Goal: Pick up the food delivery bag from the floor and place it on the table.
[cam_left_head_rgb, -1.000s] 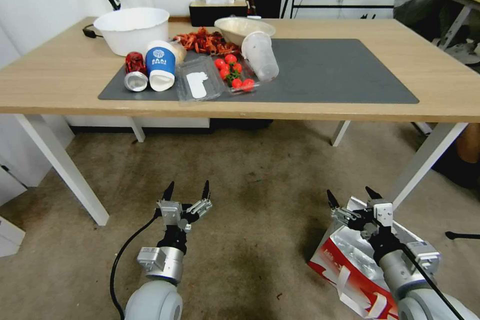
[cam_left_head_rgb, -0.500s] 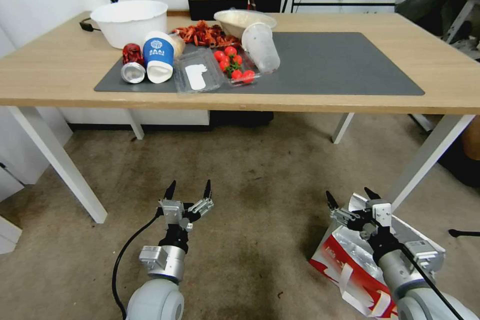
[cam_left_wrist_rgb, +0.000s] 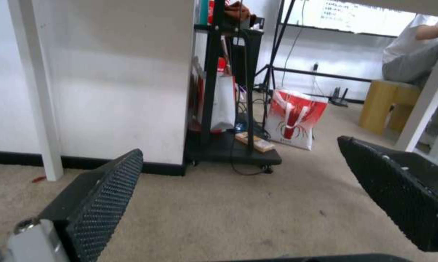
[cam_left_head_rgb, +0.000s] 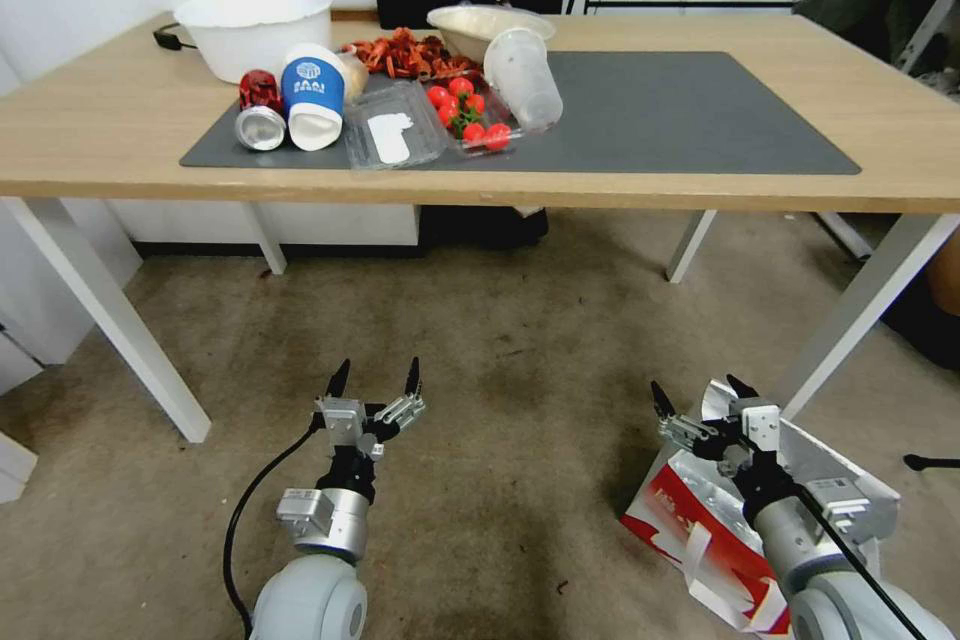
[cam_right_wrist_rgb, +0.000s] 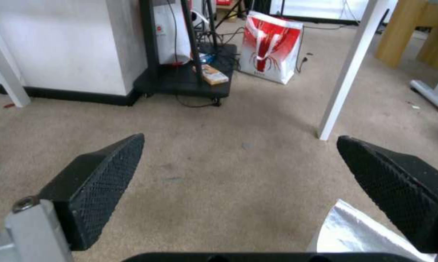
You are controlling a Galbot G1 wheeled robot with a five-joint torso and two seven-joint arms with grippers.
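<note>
The right end effector [cam_left_head_rgb: 702, 398] hovers with pronged fingers spread wide, directly above the boxy red-and-white food delivery bag [cam_left_head_rgb: 715, 545], whose crinkly silver foil mouth gapes on the stained beige carpet floor [cam_left_head_rgb: 520, 400]. The left end effector [cam_left_head_rgb: 375, 377], also wide, hangs over bare carpet, with the light-wood counter [cam_left_head_rgb: 880, 135] beyond both.

You see the food delivery bag [cam_left_head_rgb: 700, 530] lying on the floor [cam_left_head_rgb: 500, 340] at about 4 o'clock, its silver lining showing at the open top. Your right gripper [cam_left_head_rgb: 700, 398] hangs just over that open end, fingers spread. Your left gripper [cam_left_head_rgb: 374, 377] sits at 7 o'clock above bare carpet, fingers apart too. At 12 o'clock stands the table [cam_left_head_rgb: 900, 80], its grey mat [cam_left_head_rgb: 680, 110] crowded at 11 o'clock with a blue cup [cam_left_head_rgb: 310, 90], cherry tomatoes [cam_left_head_rgb: 465, 110] and bowls.
</note>
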